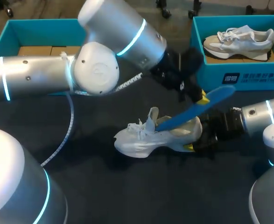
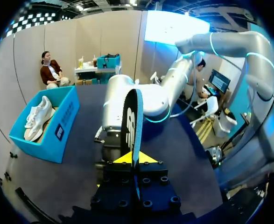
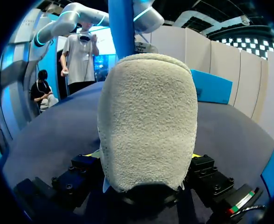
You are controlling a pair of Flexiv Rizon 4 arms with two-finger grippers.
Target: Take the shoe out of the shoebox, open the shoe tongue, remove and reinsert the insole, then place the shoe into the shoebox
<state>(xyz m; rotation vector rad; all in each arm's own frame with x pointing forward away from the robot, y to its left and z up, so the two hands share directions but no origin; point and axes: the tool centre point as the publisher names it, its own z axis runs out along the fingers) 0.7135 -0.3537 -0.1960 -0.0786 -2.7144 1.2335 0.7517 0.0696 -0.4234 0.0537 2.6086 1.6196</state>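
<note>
Left hand (image 2: 136, 158) clamped on blue insole (image 2: 132, 116); right hand (image 3: 144, 157) clamped on shoe (image 1: 146, 137) heel.

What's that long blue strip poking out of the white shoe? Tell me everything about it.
It is the insole: a thin, flat, foam-like strip, blue on one face, dark on the other. It slants up from the opening of the shoe, its lower end there, and the left arm's jaws pinch it above its middle.

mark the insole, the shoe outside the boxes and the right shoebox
insole (image 1: 195, 108), head view, its middle
shoe (image 1: 136, 142), head view, its forefoot
right shoebox (image 1: 211, 74), head view, front wall
</note>
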